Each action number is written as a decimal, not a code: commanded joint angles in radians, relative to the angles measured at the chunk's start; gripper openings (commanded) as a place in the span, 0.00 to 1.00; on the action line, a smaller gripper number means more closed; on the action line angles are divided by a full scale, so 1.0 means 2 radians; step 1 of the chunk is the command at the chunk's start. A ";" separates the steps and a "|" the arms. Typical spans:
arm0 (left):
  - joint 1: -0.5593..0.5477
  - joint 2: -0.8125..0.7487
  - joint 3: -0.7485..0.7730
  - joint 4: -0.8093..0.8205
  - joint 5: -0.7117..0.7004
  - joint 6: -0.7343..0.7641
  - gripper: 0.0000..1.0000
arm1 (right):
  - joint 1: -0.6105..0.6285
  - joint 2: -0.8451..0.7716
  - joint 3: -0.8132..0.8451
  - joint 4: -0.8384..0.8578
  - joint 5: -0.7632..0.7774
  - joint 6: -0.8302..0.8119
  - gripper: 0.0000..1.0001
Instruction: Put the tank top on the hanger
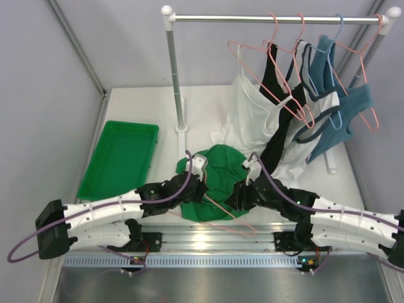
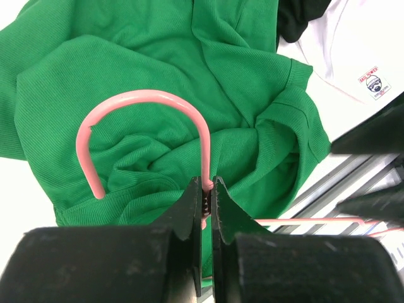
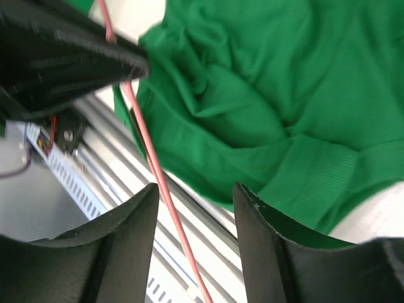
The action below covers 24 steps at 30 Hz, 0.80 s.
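Note:
The bright green tank top (image 1: 218, 180) lies crumpled on the table between my two arms; it fills the left wrist view (image 2: 158, 95) and the right wrist view (image 3: 265, 95). My left gripper (image 1: 201, 183) is shut on the neck of a salmon-pink hanger (image 2: 145, 120), just below its hook, which arches over the green fabric. The hanger's wire (image 1: 230, 214) runs right and toward the table's near edge. My right gripper (image 1: 241, 192) is open, its fingers (image 3: 126, 233) over the tank top, beside the pink wire (image 3: 158, 177).
A green plastic tray (image 1: 120, 158) lies at the left. A clothes rail (image 1: 271, 19) on a white post (image 1: 177, 82) stands at the back, with pink hangers, a blue hanger, and white, black and teal tops (image 1: 328, 107) hanging at the right. An aluminium rail (image 1: 214, 243) runs along the near edge.

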 commanded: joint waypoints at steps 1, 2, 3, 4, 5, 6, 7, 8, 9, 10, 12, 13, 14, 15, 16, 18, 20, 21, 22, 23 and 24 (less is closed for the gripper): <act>-0.003 -0.015 -0.002 0.029 -0.004 0.014 0.00 | 0.004 -0.029 0.051 -0.093 0.098 0.028 0.50; -0.004 -0.014 -0.002 0.029 -0.004 0.015 0.00 | 0.004 -0.027 0.059 -0.108 0.112 0.034 0.47; -0.005 -0.015 -0.001 0.030 -0.004 0.015 0.00 | 0.005 -0.023 0.076 -0.123 0.128 0.035 0.40; -0.005 -0.014 -0.001 0.029 -0.005 0.017 0.00 | 0.004 -0.015 0.084 -0.146 0.134 0.035 0.37; -0.005 -0.013 -0.001 0.031 -0.005 0.017 0.00 | 0.004 0.006 0.093 -0.156 0.136 0.034 0.34; -0.005 -0.013 -0.001 0.031 -0.005 0.017 0.00 | 0.004 0.019 0.109 -0.163 0.137 0.033 0.30; -0.005 -0.010 0.000 0.032 -0.004 0.017 0.00 | 0.004 0.048 0.116 -0.179 0.137 0.033 0.29; -0.005 -0.007 0.003 0.032 -0.004 0.017 0.00 | 0.005 0.064 0.127 -0.185 0.138 0.034 0.27; -0.005 -0.004 0.003 0.032 -0.004 0.018 0.00 | 0.005 0.078 0.132 -0.189 0.141 0.034 0.26; -0.006 -0.003 0.005 0.032 -0.004 0.018 0.00 | 0.004 0.091 0.136 -0.196 0.142 0.034 0.25; -0.007 -0.002 0.006 0.033 -0.004 0.018 0.00 | 0.005 0.122 0.144 -0.196 0.144 0.033 0.25; -0.007 -0.001 0.006 0.033 -0.004 0.018 0.00 | 0.005 0.131 0.146 -0.194 0.147 0.031 0.25; -0.008 -0.001 0.006 0.033 -0.004 0.018 0.00 | 0.005 0.147 0.152 -0.198 0.154 0.030 0.26; -0.008 -0.001 0.006 0.032 -0.004 0.018 0.00 | 0.005 0.156 0.155 -0.198 0.156 0.029 0.27; -0.008 -0.001 0.006 0.034 -0.004 0.017 0.00 | 0.006 0.170 0.157 -0.198 0.158 0.027 0.28; -0.009 -0.002 0.005 0.035 -0.004 0.017 0.00 | 0.006 0.182 0.160 -0.194 0.162 0.025 0.30; -0.010 -0.001 0.005 0.034 -0.005 0.018 0.00 | 0.007 0.198 0.165 -0.197 0.167 0.024 0.31; -0.010 -0.002 0.005 0.035 -0.006 0.017 0.00 | 0.008 0.201 0.164 -0.196 0.168 0.022 0.32; -0.011 -0.003 0.004 0.035 -0.006 0.017 0.00 | 0.009 0.206 0.165 -0.193 0.167 0.021 0.33; -0.010 -0.003 0.003 0.034 -0.006 0.017 0.00 | 0.011 0.207 0.166 -0.193 0.169 0.021 0.36; -0.010 -0.003 0.004 0.035 -0.006 0.017 0.00 | 0.013 0.207 0.169 -0.194 0.174 0.022 0.38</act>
